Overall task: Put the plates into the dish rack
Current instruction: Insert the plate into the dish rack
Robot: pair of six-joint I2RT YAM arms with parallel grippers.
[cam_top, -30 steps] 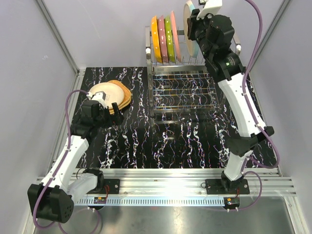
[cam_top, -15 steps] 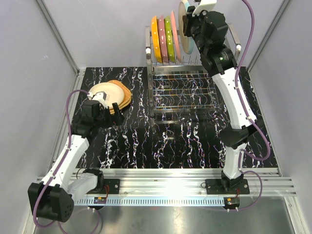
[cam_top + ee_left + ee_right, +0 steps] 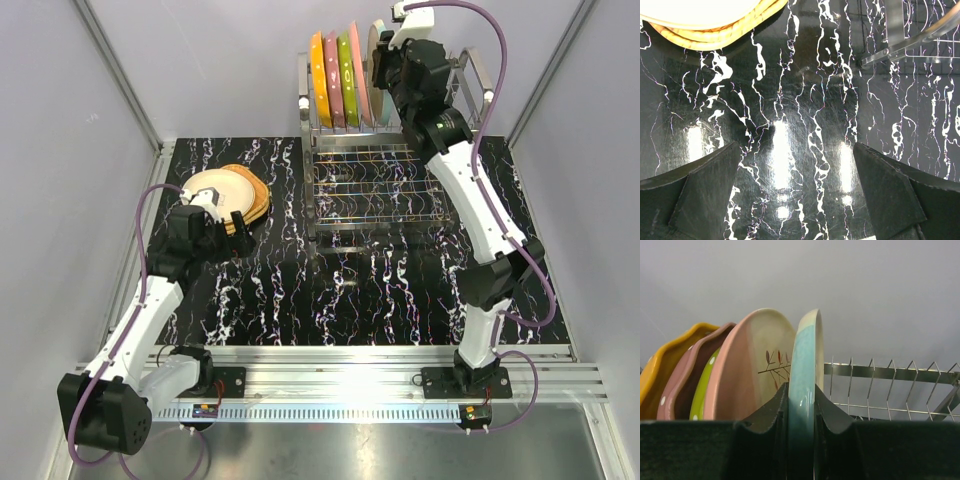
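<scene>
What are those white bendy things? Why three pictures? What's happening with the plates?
They are two robot arms bolted to a black table. One picture looks down from above; the other two come from small cameras on the arms' wrists. The right gripper is pinching a blue plate upright, next to four plates standing in the steel rack. The left gripper is open and empty, by a stack of plates lying on the table.
</scene>
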